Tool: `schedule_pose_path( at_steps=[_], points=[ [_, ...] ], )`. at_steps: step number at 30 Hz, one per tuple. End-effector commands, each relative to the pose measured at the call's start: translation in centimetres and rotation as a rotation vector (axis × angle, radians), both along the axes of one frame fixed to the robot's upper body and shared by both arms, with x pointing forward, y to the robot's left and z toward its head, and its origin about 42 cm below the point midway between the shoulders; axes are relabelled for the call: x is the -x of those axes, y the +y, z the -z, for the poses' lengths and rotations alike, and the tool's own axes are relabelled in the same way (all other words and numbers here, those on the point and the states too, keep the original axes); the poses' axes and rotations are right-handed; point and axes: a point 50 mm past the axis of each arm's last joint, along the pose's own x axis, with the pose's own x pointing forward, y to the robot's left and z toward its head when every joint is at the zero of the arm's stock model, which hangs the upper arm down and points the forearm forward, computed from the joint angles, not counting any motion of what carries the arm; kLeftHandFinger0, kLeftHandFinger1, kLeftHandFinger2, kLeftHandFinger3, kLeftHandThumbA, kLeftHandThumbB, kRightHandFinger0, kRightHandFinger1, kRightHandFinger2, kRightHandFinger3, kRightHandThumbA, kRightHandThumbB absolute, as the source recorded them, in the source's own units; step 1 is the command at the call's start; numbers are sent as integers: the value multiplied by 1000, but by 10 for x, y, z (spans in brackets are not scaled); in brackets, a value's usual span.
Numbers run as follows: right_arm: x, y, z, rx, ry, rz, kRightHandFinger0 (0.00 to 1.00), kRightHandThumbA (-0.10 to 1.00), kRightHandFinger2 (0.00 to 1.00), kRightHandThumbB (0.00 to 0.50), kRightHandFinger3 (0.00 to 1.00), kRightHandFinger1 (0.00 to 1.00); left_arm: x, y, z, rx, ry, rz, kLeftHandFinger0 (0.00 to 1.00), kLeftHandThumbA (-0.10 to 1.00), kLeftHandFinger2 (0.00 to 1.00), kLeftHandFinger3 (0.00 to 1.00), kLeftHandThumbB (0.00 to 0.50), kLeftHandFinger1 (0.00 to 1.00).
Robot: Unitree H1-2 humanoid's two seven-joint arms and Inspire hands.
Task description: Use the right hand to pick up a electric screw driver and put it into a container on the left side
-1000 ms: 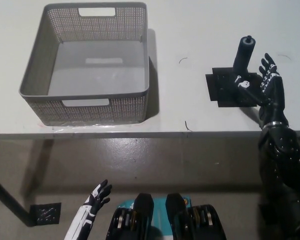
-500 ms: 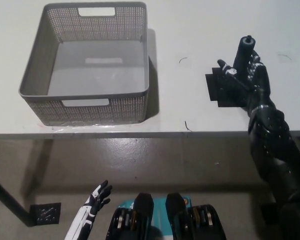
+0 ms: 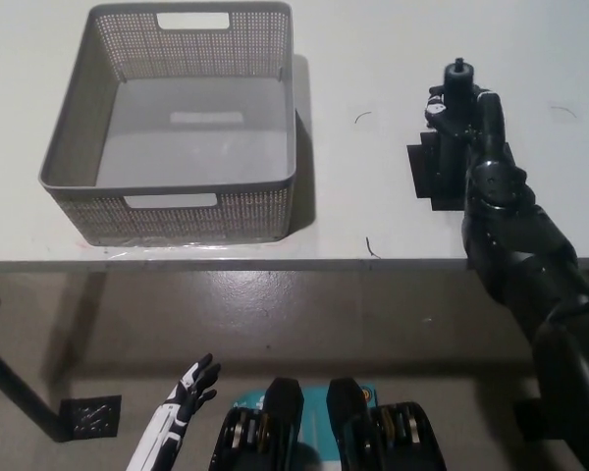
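Observation:
The dark electric screwdriver (image 3: 458, 80) stands upright at the right of the white table, over a black mat (image 3: 432, 173). My black right hand (image 3: 463, 110) is wrapped around its body, with only the top tip showing above the fingers. The grey mesh basket (image 3: 86, 132) sits on the left side of the table, nothing inside it. My white left hand (image 3: 188, 389) rests low at the bottom left, below the table edge, fingers spread.
The table's front edge (image 3: 275, 263) runs across the middle of the picture, grey floor below it. A small black plate (image 3: 88, 419) lies on the floor at the lower left. Bare tabletop (image 3: 358, 157) separates basket and mat.
My right hand came in from the screwdriver's right side, closed around it, and shifted slightly left with it. The left hand stayed put.

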Motion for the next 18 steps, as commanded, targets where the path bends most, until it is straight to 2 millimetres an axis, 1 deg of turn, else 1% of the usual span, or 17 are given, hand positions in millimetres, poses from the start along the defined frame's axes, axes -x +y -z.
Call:
schedule_pose_path(
  at_steps=[1,3,4,5,6,9,10,11,14,16,17,18],
  points=[
    [-7,8,-25,78,-64,26,0,-29,309,230,141,51,-9,5,-15,-22,-80,21,1000,1000,1000,1000,301,1000],
    [-6,7,-22,89,-67,32,0,-32,351,227,143,76,-9,6,-15,-24,-81,20,1000,1000,1000,1000,296,1000],
    [-6,6,-22,92,-67,37,0,-38,366,221,149,80,-9,6,-15,-20,-75,19,1000,1000,1000,1000,307,1000],
    [-6,7,-22,94,-66,38,0,-40,367,220,150,78,-9,7,-15,-16,-70,17,1000,1000,1000,1000,309,1000],
    [-6,6,-23,92,-68,39,0,-40,353,204,133,63,-9,7,-15,-18,-71,15,1000,1000,1000,1000,301,1000],
    [-6,7,-23,92,-72,42,0,-34,344,195,134,48,-8,7,-14,-19,-68,11,1000,1000,1000,1000,298,1000],
    [-6,6,-22,92,-74,44,0,-30,324,184,124,24,-7,7,-13,-23,-69,10,1000,1000,1000,1000,292,1000],
    [-6,6,-22,84,-72,48,0,-32,335,180,150,32,-6,6,-12,-23,-68,10,1000,1000,1000,1000,288,1000],
    [-5,5,-20,70,-78,58,0,-43,334,166,154,21,-3,6,-9,-8,-58,10,1000,1000,1000,1000,283,1000],
    [-5,6,-22,54,-89,67,0,-51,342,168,170,22,-2,6,-8,-10,-57,9,1000,1000,1000,1000,282,1000],
    [-6,9,-26,33,-110,69,0,-51,360,165,240,31,-1,7,-8,-18,-59,9,1000,1000,1000,1000,275,1000],
    [-6,9,-27,30,-113,68,0,-31,368,162,196,29,-1,7,-8,-19,-59,8,1000,1000,1000,1000,275,1000]
  ],
)
